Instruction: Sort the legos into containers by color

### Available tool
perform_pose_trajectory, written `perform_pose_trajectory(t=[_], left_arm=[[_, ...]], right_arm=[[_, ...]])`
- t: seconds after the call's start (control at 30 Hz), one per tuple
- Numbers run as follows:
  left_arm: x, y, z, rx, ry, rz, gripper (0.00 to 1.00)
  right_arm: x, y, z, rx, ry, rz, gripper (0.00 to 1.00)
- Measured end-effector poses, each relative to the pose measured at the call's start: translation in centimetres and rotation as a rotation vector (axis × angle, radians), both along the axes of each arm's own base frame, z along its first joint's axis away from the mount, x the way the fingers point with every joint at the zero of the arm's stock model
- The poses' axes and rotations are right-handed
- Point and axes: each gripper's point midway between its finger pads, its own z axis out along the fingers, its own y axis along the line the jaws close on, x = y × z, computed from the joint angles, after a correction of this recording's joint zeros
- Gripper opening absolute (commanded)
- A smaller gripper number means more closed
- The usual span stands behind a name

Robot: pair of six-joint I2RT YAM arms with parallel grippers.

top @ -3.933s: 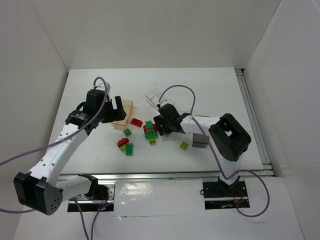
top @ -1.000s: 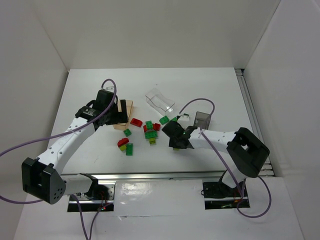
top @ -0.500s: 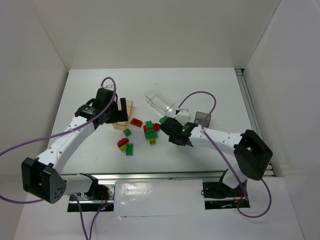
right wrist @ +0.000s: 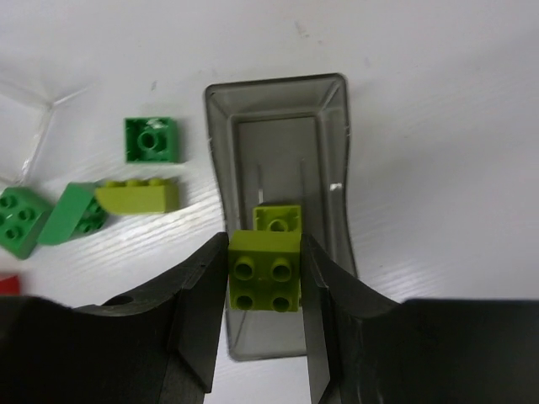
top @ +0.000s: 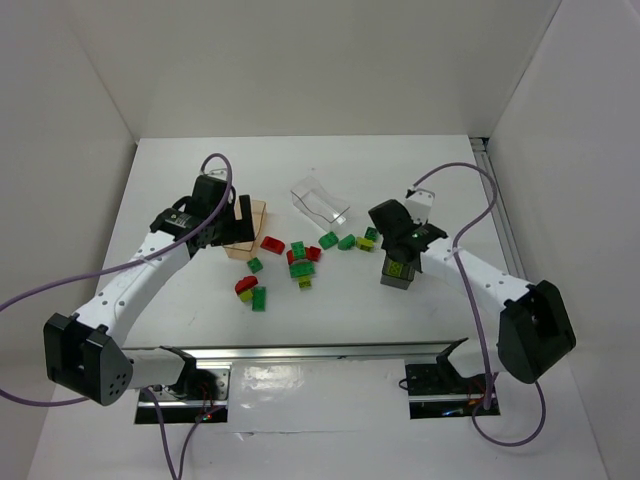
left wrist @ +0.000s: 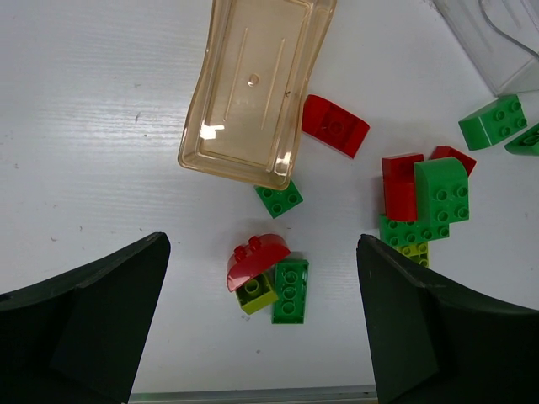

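Top view first: the left gripper [top: 238, 226] hangs just beside the tan tub [top: 250, 245], left of the pile. The right gripper [top: 398, 260] is over the dark grey tub [top: 401, 283] on the right. The clear tub [top: 320, 200] is at the far side, between them. The loose legos [top: 300, 262] are scattered across the middle of the table [top: 180, 180].

Left wrist cam: the fingers [left wrist: 93, 328] are spread wide with nothing in them. Below is the tan tub, which looks empty. There's a red arched brick [left wrist: 335, 126] just beside it and a small green brick [left wrist: 280, 199] at its edge.

Right wrist cam: the jaws are pinched on a yellow-green brick [right wrist: 265, 271], studs up, gripped on two flat sides over one end of the grey tub. A second yellow-green piece [right wrist: 278, 219] already lies inside.

These bricks should be light, rigid and a bit slick, so I'd squeeze opposite flat walls like this. I'd stay off the studs, and off the curved tops on the red ones. Letting go here should drop it in fine.
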Motion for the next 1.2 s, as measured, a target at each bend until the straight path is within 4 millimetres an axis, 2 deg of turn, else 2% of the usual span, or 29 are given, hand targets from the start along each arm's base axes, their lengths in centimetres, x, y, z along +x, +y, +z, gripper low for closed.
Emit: perform_pose_trajectory(t=[0.03, 0.07, 0.2, 0.27, 0.43, 0.57, 0.73, 0.9, 1.13, 1.2], left_arm=[[0.0, 0.0, 0.0, 0.001, 0.0, 0.001, 1.0], [0.0, 0.0, 0.0, 0.001, 0.0, 0.001, 1.0], [0.0, 0.0, -0.1, -0.001, 0.001, 0.007, 1.0], [0.1, 0.1, -0.1, -0.003, 0.001, 0.02, 1.0], [0.1, 0.2, -0.1, -0.001, -0.001, 0.03, 1.0], [0.1, 0.3, -0.1, 0.001, -0.001, 0.032, 1.0], [0.1, 0.4, -0.1, 0.007, 0.0, 0.037, 1.0], [0.0, 0.5, -0.2, 0.011, 0.004, 0.039, 1.0], [-0.1, 0.7, -0.6, 0.024, 0.015, 0.045, 1.0], [-0.2, 0.8, -1.0, 0.031, 0.027, 0.047, 1.0]], right_arm=[[0.1, -0.5, -0.1, -0.005, 0.003, -0.009, 0.43], [0.3, -1.1, -0.3, -0.01, 0.009, -0.022, 0.57], [0.8, -2.4, -0.9, -0.045, 0.026, -0.051, 0.82], [0.7, -1.5, -1.2, -0.082, 0.038, -0.017, 0.82], [0.6, 3.6, -1.1, -0.102, 0.035, 0.129, 0.8], [0.9, 5.6, -2.1, -0.083, 0.054, 0.185, 0.8], [1.7, 7.4, -4.6, -0.069, 0.104, 0.233, 0.8], [1.9, 8.1, -7.4, -0.062, 0.169, 0.258, 0.81], [3.3, 6.5, -9.7, -0.036, 0.214, 0.21, 0.83], [4.0, 6.2, -9.8, -0.018, 0.205, 0.2, 0.83]])
